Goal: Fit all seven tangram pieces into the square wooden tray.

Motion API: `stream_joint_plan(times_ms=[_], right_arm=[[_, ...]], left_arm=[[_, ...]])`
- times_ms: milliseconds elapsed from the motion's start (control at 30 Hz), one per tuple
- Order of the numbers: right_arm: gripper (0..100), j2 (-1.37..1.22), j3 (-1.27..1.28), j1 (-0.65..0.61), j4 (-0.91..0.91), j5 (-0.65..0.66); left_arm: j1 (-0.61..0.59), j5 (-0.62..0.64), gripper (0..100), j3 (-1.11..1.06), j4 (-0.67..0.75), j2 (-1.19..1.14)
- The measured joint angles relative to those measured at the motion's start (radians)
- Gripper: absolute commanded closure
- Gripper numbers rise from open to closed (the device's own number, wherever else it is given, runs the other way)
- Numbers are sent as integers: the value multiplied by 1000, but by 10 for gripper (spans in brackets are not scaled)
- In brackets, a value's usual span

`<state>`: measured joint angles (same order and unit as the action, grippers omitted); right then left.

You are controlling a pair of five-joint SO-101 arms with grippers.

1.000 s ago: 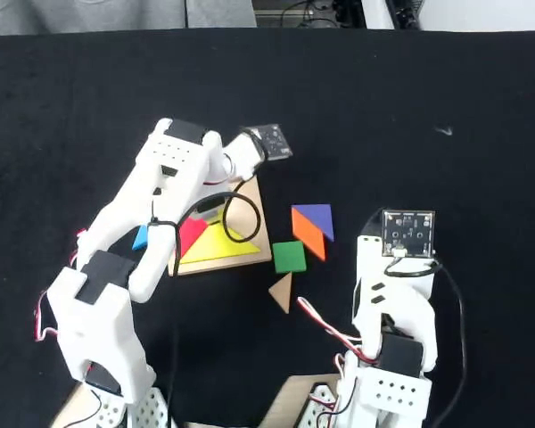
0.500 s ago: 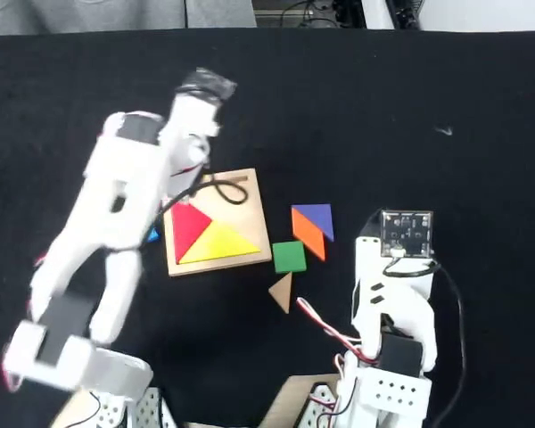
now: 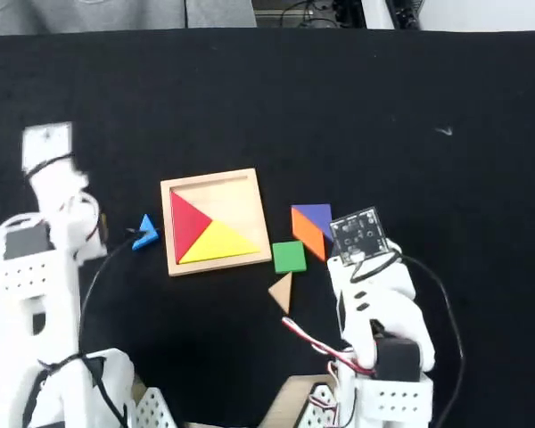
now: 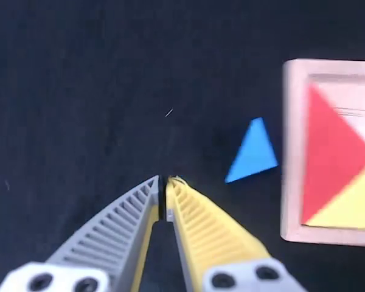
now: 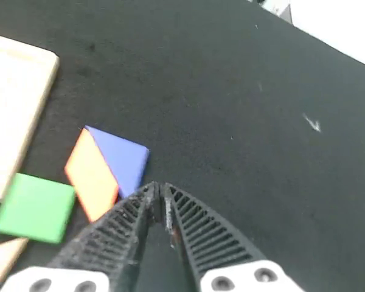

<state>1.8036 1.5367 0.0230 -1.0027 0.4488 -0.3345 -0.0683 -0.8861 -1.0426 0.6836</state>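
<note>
The square wooden tray (image 3: 209,175) holds a red triangle (image 3: 187,223) and a yellow triangle (image 3: 218,241). A small blue triangle (image 3: 145,234) lies just left of it. To the right lie a green square (image 3: 290,257), an orange parallelogram (image 3: 308,234), a dark blue triangle (image 3: 316,217) and a tan triangle (image 3: 282,291). My left gripper (image 4: 165,180) is shut and empty, a short way from the small blue triangle (image 4: 252,152). My right gripper (image 5: 158,187) is shut and empty, close to the orange parallelogram (image 5: 91,173) and dark blue triangle (image 5: 125,159).
The left arm (image 3: 45,241) stands at the table's far left, the right arm (image 3: 374,294) at the front right. Black cloth covers the table. A wooden board edge (image 3: 290,397) shows between the arm bases.
The left arm swung off the tray to the far left, uncovering the tray. The right arm's wrist turned and leaned left toward the loose pieces.
</note>
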Motion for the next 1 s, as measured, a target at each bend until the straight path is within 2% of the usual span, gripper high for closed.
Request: stream_joint_plan(times_ms=[167,300,467,633,733,867,1000], right_arm=[[982,-3,-120,-97,-66,2],[983,-199,-302,-140,-64,2],[986,-684,-680,-149,-66,-8],[987,-1277,-1037,-199,-78,-123],[987,-1591,-1195,-242,-78,-146],[987,-1912,-1364,-270,-78,-153],[987,-2113,-1459,-269,-78,-153]], left_arm=[[-12,84,964,-176,126,15],[-12,118,964,-209,172,18],[-12,153,964,-276,281,23],[-12,175,964,-302,328,28],[-15,175,964,-305,336,28],[-74,213,964,-305,341,28],[-100,226,964,-318,374,28]])
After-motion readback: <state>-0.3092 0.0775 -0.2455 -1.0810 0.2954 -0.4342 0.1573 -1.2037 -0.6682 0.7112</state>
